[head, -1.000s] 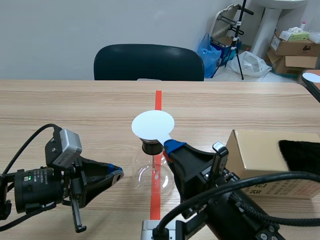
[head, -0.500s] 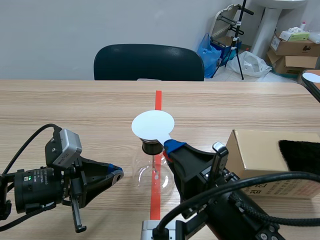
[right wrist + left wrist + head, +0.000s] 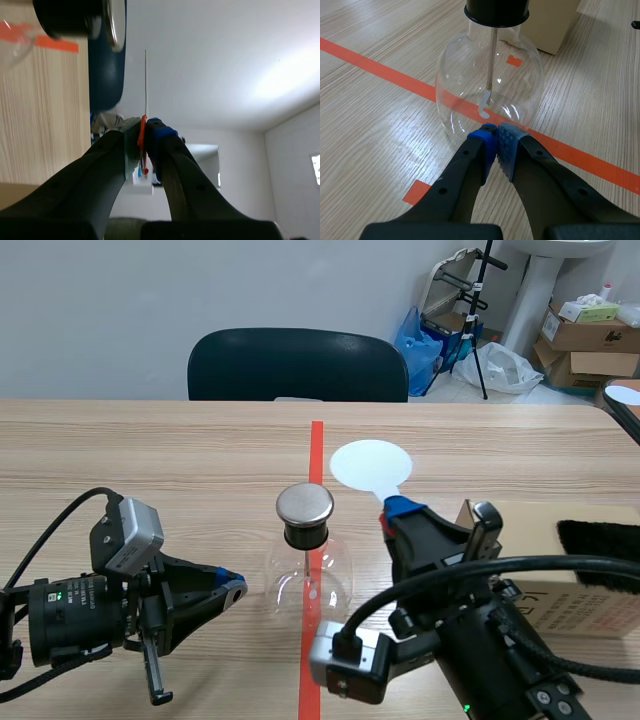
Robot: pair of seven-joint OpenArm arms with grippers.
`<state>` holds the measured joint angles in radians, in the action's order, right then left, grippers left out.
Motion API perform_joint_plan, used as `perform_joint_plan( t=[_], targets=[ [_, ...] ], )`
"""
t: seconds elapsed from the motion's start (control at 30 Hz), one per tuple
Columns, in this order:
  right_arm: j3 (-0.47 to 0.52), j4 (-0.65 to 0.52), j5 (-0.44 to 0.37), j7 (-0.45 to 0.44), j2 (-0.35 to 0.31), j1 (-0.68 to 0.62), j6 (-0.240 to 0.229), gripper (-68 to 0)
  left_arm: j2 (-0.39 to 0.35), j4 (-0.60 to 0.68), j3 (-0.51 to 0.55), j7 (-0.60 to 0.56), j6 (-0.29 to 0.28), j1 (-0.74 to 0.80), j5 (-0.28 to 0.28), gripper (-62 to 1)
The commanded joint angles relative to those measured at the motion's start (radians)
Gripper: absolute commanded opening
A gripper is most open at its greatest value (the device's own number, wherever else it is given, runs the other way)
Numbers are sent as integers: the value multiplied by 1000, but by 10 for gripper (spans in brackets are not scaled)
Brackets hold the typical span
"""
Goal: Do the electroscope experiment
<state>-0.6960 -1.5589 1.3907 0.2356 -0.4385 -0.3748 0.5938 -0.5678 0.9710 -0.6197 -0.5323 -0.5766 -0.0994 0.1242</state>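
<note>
The electroscope, a clear glass flask (image 3: 308, 578) with a black stopper and a round metal cap (image 3: 305, 503), stands on the orange-red tape line at the table's middle. My right gripper (image 3: 392, 506) is shut on the handle of a white round paddle (image 3: 371, 464), held up just right of the cap and apart from it. The right wrist view has the paddle edge-on (image 3: 146, 80) between the gripper (image 3: 143, 131) fingers, with the cap (image 3: 112, 22) off to one side. My left gripper (image 3: 232, 587) rests low, left of the flask. It is shut on nothing (image 3: 496, 134), with the flask (image 3: 490, 95) just ahead.
A cardboard box (image 3: 520, 540) with a black cloth (image 3: 600, 538) on it stands at the right, close behind my right arm. A dark chair (image 3: 297, 365) sits across the table. Bare wood lies to the left and toward the far edge.
My right arm has swung the white paddle off the electroscope's cap, to the right and slightly away, so the metal cap now shows. The left arm has not moved.
</note>
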Motion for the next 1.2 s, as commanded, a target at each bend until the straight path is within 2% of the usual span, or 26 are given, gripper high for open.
perform_joint_plan(
  t=[0.0, 0.23, 0.5, 1.17],
  targets=[
    [8, -15, 1, 41, -8, 14, 11, -667, 5, 23, -1, -17, -1, 0, 13, -583],
    [8, -15, 1, 208, -8, 14, 11, -667, 5, 23, -1, -17, -1, 0, 13, -583],
    [8, -15, 1, 317, -8, 14, 11, -667, 5, 23, -1, -17, -1, 0, 13, -583],
    [8, -15, -6, 343, -24, 14, 10, -667, 5, 23, -1, -17, -1, 0, 13, -583]
  ],
)
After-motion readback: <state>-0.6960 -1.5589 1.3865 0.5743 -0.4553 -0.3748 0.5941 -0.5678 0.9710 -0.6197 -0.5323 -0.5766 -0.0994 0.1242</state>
